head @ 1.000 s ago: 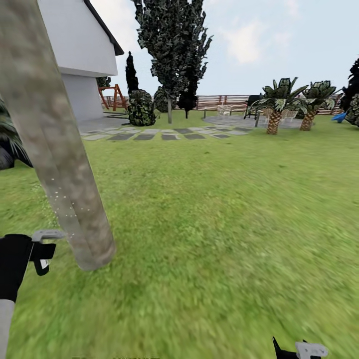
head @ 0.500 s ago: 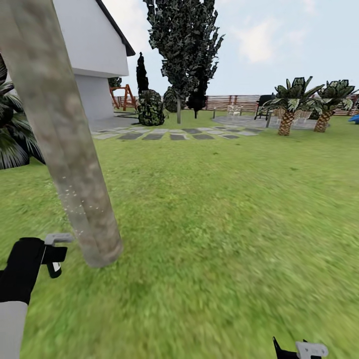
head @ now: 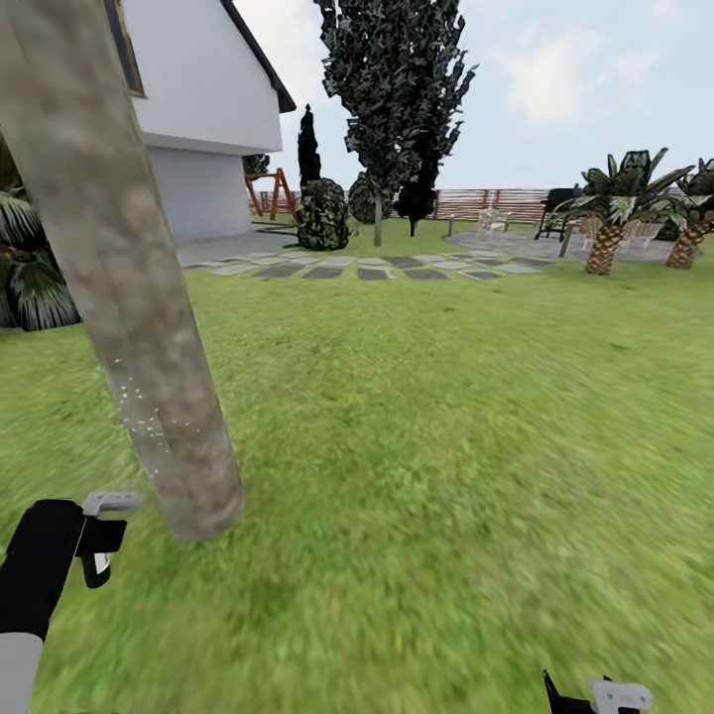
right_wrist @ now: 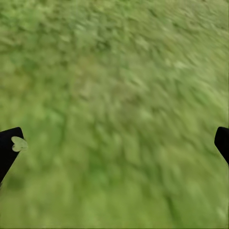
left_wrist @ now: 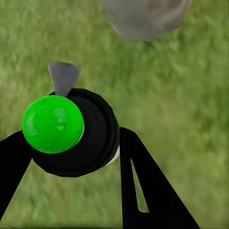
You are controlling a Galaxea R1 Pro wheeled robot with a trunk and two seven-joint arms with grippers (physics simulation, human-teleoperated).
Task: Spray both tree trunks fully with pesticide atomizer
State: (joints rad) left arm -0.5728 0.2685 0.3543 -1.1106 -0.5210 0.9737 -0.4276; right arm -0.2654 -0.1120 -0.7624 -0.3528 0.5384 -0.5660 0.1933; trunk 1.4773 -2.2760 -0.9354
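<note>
You have a tree trunk [head: 129,297] of mottled grey-beige bark, dusted low down with tiny white specks of pesticide [head: 134,407]. The lawn [head: 446,446] around it is blurry mottled green. In your left wrist view the atomizer [left_wrist: 71,131] shows a glossy bright green ball on a black round body, with a pale grey nozzle. Your left gripper [left_wrist: 76,162] is black. Far off you see a white house [head: 208,99], grey paving slabs [head: 367,268], a brown slatted fence [head: 496,203], very dark columnar trees [head: 392,89] and a pale blue sky.
</note>
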